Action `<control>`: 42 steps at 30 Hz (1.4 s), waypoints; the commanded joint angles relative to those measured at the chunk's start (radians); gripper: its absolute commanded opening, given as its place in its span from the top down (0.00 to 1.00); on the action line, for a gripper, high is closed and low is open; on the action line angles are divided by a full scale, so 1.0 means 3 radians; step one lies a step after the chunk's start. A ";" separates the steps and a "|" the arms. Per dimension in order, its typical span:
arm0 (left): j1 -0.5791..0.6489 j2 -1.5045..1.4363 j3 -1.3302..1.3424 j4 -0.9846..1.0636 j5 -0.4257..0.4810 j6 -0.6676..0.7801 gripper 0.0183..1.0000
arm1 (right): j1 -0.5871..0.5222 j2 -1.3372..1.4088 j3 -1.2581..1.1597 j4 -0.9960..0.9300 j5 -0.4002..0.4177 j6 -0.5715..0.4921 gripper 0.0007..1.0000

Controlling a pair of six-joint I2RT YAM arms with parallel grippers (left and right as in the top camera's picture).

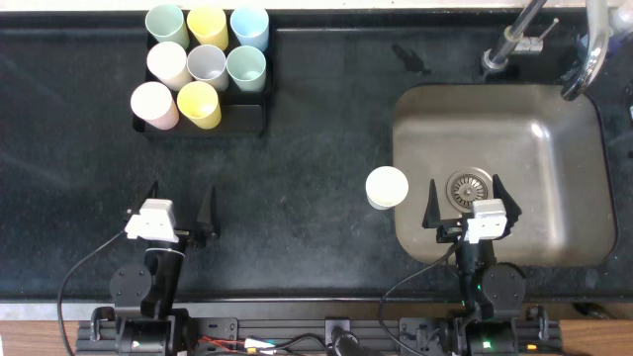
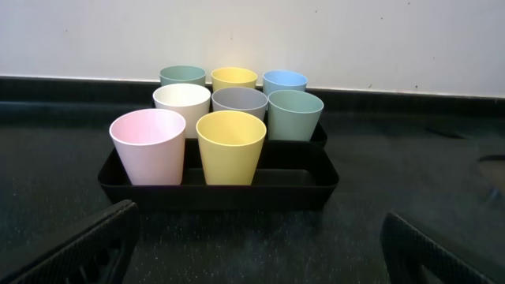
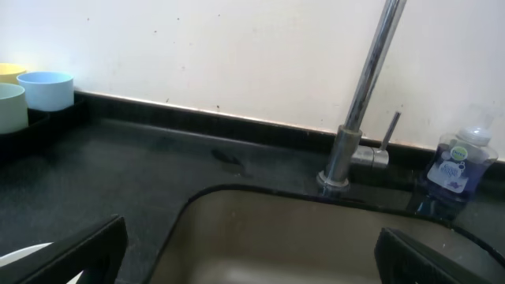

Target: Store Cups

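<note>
A black tray point(image 1: 249, 112) at the counter's back left holds several upright pastel cups point(image 1: 208, 65). From the left wrist the tray point(image 2: 237, 197) is straight ahead, with a pink cup point(image 2: 148, 146) and a yellow cup point(image 2: 230, 147) in its nearest row and an unfilled spot at the near right corner. A single cream cup point(image 1: 386, 187) stands on the counter beside the sink's left rim, and its rim point(image 3: 24, 256) shows in the right wrist view. My left gripper point(image 1: 180, 203) point(image 2: 252, 252) is open, well short of the tray. My right gripper point(image 1: 467, 196) point(image 3: 252, 252) is open over the sink, right of the cream cup.
A steel sink point(image 1: 554, 138) fills the right side, with a drain point(image 1: 468, 186) and a faucet point(image 3: 359, 102) behind it. A blue soap bottle point(image 3: 460, 166) stands at the back right. Dark counter point(image 1: 316, 148) lies between tray and sink.
</note>
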 commanded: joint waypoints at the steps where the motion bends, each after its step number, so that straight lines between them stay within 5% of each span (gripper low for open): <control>1: -0.0024 -0.0036 -0.0008 -0.0009 0.0010 -0.0011 0.00 | 0.0023 -0.0037 -0.0045 0.0015 0.0013 0.0001 0.01; 19: -0.0024 -0.0036 -0.0008 -0.0010 0.0010 -0.0011 0.00 | 0.0023 -0.0036 -0.0045 0.0023 -0.0025 0.0005 0.00; 23: -0.0024 -0.0036 -0.0008 -0.0009 0.0010 -0.0013 0.00 | 0.0018 0.0090 0.0015 0.0019 -0.0020 0.0576 0.00; 26: -0.0024 -0.0036 -0.0008 -0.0009 0.0010 -0.0013 0.00 | 0.0014 0.0534 0.0374 -0.0158 -0.0108 0.0680 0.01; 38: -0.0024 -0.0036 -0.0008 -0.0010 0.0010 -0.0011 0.00 | 0.0017 0.2129 0.3017 -0.2672 -0.0449 0.0253 0.00; 39: -0.0024 -0.0036 -0.0008 -0.0010 0.0010 -0.0011 0.00 | 0.0017 0.2918 0.3887 -0.3983 -0.0571 0.0328 0.00; 42: -0.0024 -0.0036 -0.0008 -0.0009 0.0010 -0.0013 0.00 | 0.0017 0.3240 0.4035 -0.4256 -0.0736 0.0328 0.00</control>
